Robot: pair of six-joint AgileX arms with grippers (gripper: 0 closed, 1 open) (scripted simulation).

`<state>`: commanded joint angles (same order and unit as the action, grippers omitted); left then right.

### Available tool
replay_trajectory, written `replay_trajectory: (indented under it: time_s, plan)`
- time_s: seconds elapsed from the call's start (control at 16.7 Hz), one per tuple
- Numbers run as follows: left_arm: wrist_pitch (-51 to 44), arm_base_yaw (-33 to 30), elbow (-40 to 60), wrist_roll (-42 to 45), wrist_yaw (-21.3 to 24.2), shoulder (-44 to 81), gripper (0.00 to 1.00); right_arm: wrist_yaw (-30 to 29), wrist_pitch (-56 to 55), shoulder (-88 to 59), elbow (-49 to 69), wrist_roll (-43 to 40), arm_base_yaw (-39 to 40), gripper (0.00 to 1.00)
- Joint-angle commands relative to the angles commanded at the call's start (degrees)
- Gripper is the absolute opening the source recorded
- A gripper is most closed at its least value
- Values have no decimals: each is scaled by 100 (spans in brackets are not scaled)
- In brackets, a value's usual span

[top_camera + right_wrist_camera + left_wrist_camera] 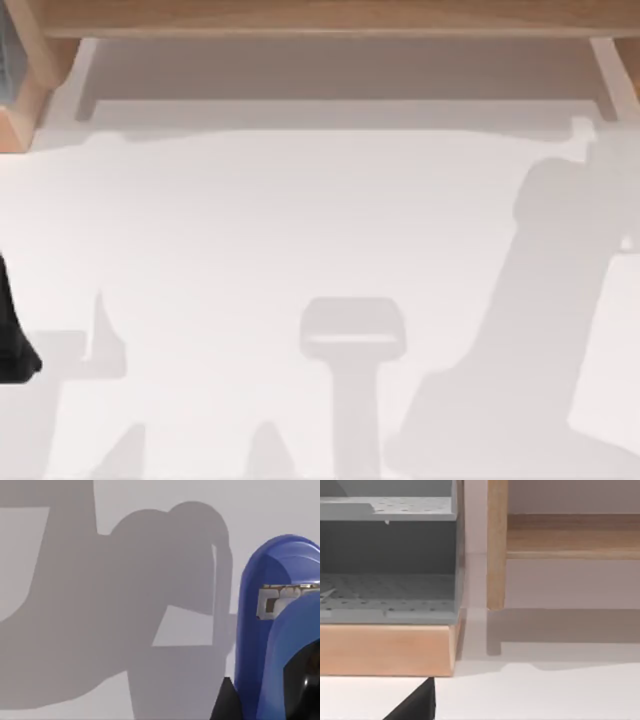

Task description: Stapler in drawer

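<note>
Stapler [280, 625], blue and glossy, is showing close up in the right wrist view, hanging just above the white worktop [150, 510] with a metal plate set in its rounded end. A dark part of the right hand [227, 702] is sitting right against the stapler's lower edge; I cannot tell whether that hand is gripping it.

In the left wrist view, the drawer [387, 650] is standing with a pale wooden front and a grey perforated inside, just beside an upright wooden post [496, 545] of the shelf frame. A black corner of the left hand [415, 705] is hovering near the drawer's front; I cannot tell its state.

In the top view, the left arm [12, 340] is sitting at the worktop's left edge, well apart from the drawer corner [22, 90].
</note>
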<state>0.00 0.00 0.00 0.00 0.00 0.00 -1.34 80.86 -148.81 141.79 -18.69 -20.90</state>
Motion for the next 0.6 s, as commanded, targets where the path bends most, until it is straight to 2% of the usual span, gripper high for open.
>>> replay_trajectory:
  time_s: [0.42,0.6]
  plan:
    - [0,0,0,0,0,0,100,-215,138,1161,440,711,-150,0]
    - [0,0,0,0,0,0,100,-241,49,1100,363,668,-148,0]
